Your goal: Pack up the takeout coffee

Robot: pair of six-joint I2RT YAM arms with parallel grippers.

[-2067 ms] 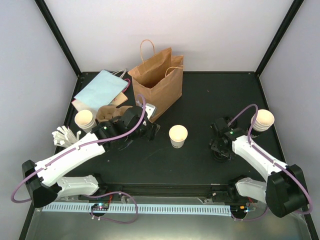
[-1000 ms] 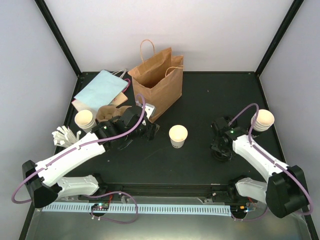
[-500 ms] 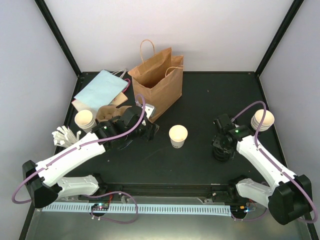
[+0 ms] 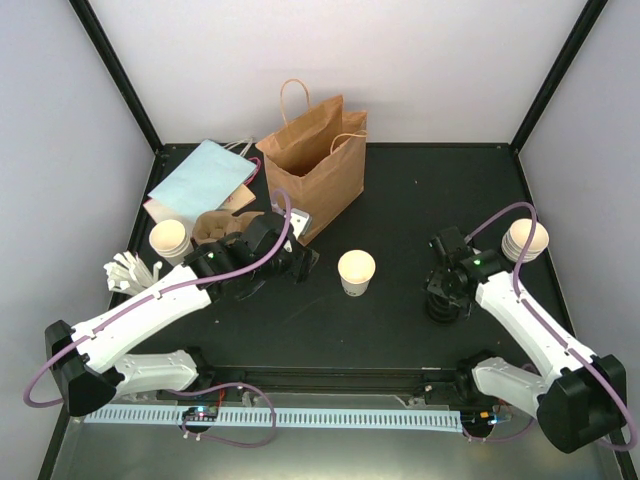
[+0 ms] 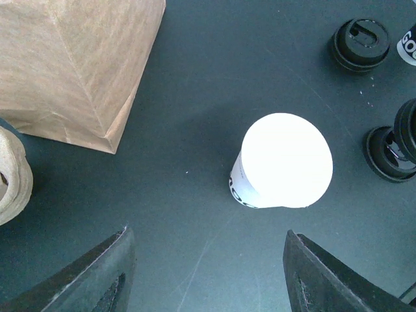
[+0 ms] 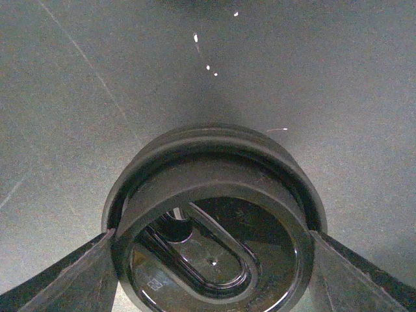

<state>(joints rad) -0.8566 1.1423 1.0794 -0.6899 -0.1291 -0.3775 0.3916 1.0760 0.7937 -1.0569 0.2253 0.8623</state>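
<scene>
Shifting: right gripper (image 6: 208, 260) moved nearer, jaws around black lid (image 6: 211, 214), grip unclear
Left gripper (image 5: 205, 273): open, unmoved
Nearby: open cup (image 4: 356, 270), brown bag (image 4: 315, 165)

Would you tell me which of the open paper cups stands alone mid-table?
The single cup right of the left gripper; the others are stacks at the table's left and right edges.

Overhead view facing down, both wrist views close above table (image 4: 400, 200), left sharing cup (image 5: 281, 162).
</scene>
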